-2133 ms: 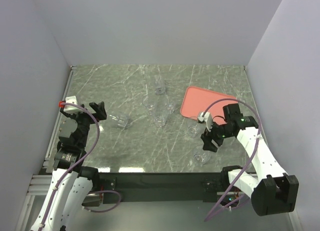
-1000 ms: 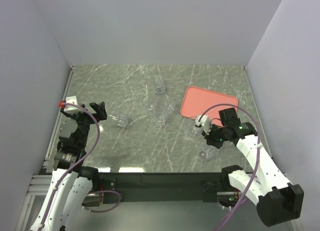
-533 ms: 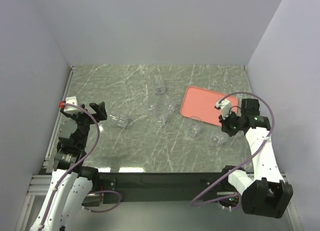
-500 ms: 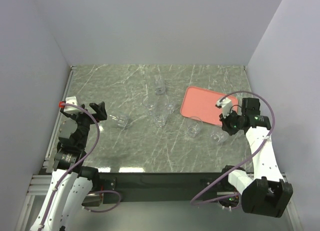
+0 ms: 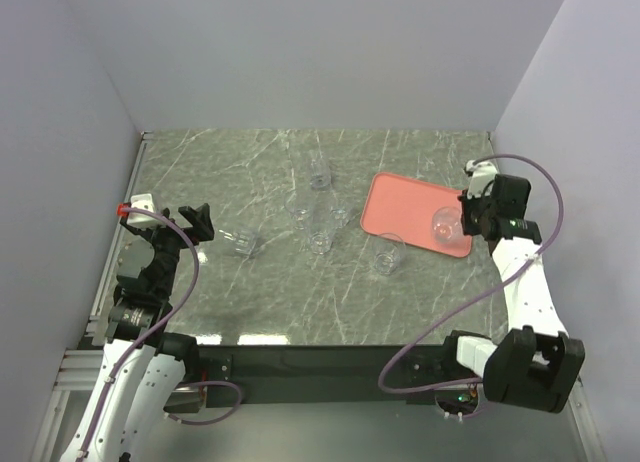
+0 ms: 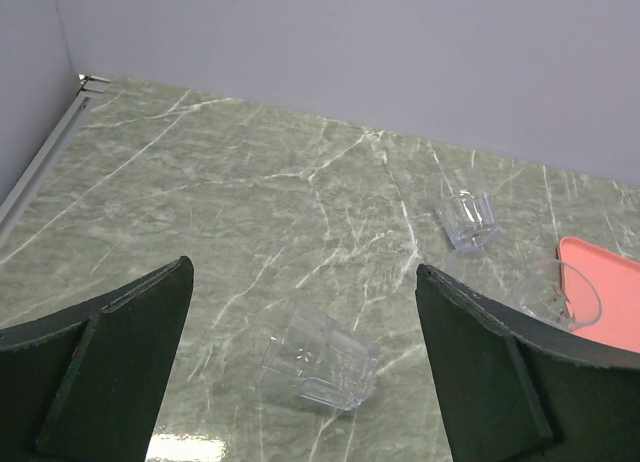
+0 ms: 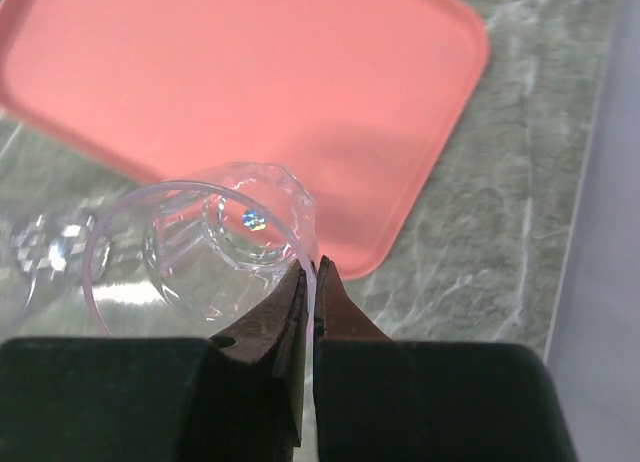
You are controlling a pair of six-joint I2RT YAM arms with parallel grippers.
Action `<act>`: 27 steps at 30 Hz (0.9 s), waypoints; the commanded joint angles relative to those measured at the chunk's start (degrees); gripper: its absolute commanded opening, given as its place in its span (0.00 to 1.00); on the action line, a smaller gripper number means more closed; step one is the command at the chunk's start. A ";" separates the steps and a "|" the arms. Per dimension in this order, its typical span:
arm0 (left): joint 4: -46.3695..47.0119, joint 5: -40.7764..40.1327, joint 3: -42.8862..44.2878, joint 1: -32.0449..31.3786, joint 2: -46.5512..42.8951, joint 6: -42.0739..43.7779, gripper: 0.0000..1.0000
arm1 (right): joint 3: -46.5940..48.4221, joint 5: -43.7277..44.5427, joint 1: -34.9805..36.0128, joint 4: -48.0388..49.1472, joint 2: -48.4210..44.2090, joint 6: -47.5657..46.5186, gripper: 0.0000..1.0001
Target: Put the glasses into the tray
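My right gripper (image 5: 461, 220) (image 7: 312, 269) is shut on the rim of a clear glass (image 5: 443, 222) (image 7: 198, 244), one finger inside the wall and one outside. The glass hangs over the near right corner of the salmon-pink tray (image 5: 408, 206) (image 7: 250, 82). My left gripper (image 5: 201, 222) (image 6: 302, 268) stands open at the left, to the left of a glass lying on its side (image 5: 243, 242) (image 6: 317, 355), not touching it. Several more glasses stand on the marble: one far back (image 5: 318, 172) (image 6: 468, 219), a cluster mid-table (image 5: 320, 240), and one near the tray's left corner (image 5: 387, 254) (image 6: 555, 294).
The grey-green marble table (image 5: 220, 172) is walled at the back and on both sides. A raised rail (image 5: 128, 197) runs along its left edge. The right wall stands close to the tray's right side.
My right arm has carried the glass from the table in front of the tray up and to the right, over the tray's near corner. The left arm has not moved.
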 commanded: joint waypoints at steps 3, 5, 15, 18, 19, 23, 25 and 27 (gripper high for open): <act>1.67 0.57 -0.02 -0.37 -0.73 1.09 0.99 | 6.80 12.01 -0.62 10.22 6.42 13.38 0.00; 1.67 0.48 -0.02 -0.37 -0.73 1.09 0.99 | 8.12 14.38 -1.06 11.01 9.06 15.93 0.00; 1.67 0.13 -0.10 -0.46 -0.21 1.27 0.99 | 18.84 14.49 -3.17 9.35 22.42 23.23 0.00; 1.59 0.05 -0.02 -0.46 -0.03 1.36 0.99 | 21.57 13.70 -3.96 8.12 26.20 24.28 0.00; 1.58 0.04 -0.02 -0.46 0.14 1.36 0.99 | 22.18 12.56 -4.22 7.85 27.77 24.90 0.00; 1.67 -0.04 -0.02 -0.37 0.32 1.36 0.99 | 24.64 10.97 -5.28 6.97 31.12 26.13 0.00; 1.59 -0.04 -0.02 -0.46 0.32 1.36 0.99 | 25.17 10.45 -5.72 6.44 32.87 26.57 0.00; 1.67 -0.04 -0.02 -0.46 0.41 1.44 0.99 | 25.70 10.00 -5.98 6.53 33.67 26.92 0.00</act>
